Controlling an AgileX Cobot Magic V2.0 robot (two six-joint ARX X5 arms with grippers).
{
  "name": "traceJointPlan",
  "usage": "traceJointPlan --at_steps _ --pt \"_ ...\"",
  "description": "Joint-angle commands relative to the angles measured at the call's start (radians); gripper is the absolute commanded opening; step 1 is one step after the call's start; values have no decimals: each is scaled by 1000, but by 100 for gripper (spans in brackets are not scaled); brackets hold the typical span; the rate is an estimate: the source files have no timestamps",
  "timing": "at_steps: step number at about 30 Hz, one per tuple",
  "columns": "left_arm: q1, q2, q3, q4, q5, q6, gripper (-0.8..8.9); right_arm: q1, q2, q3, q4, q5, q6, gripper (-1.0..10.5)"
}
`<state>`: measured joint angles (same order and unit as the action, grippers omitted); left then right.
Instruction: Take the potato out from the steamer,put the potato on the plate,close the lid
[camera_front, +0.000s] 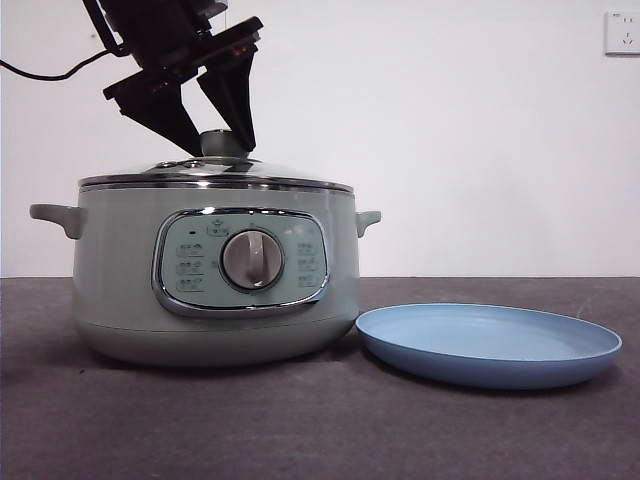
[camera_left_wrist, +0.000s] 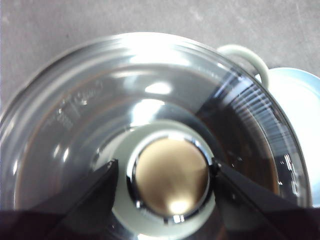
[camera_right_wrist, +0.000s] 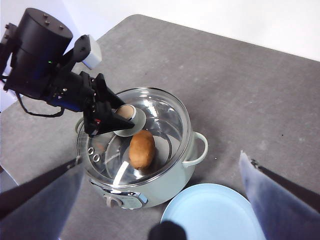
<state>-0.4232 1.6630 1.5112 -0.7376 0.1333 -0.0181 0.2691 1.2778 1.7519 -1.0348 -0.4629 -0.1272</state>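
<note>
The pale green steamer (camera_front: 210, 300) stands at the left with its glass lid (camera_front: 215, 175) resting on it. My left gripper (camera_front: 222, 148) has come down from above and straddles the lid's knob (camera_left_wrist: 172, 180); it is open, one jaw on each side of the knob and close to it. Through the glass, the brown potato (camera_right_wrist: 142, 149) lies inside the pot. The light-blue plate (camera_front: 490, 345) sits empty on the table just right of the steamer. My right gripper (camera_right_wrist: 161, 159) hangs open high above the pot and plate, holding nothing.
The dark grey table (camera_front: 300, 430) runs under everything. A white wall stands behind with a socket (camera_front: 621, 32) at the upper right. A black cable (camera_front: 50, 70) trails from the left arm. The steamer's side handle (camera_left_wrist: 250, 55) points toward the plate.
</note>
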Motion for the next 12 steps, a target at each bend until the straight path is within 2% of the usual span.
traceJointPlan --at_steps 1,5,12 --pt "-4 31 -17 -10 -2 5 247 2 -3 3 0 2 8 657" --pt "-8 29 -17 7 -2 7 4 2 -3 3 1 2 8 657" --pt "-8 22 13 -2 -50 31 -8 2 -3 3 2 -1 7 656"
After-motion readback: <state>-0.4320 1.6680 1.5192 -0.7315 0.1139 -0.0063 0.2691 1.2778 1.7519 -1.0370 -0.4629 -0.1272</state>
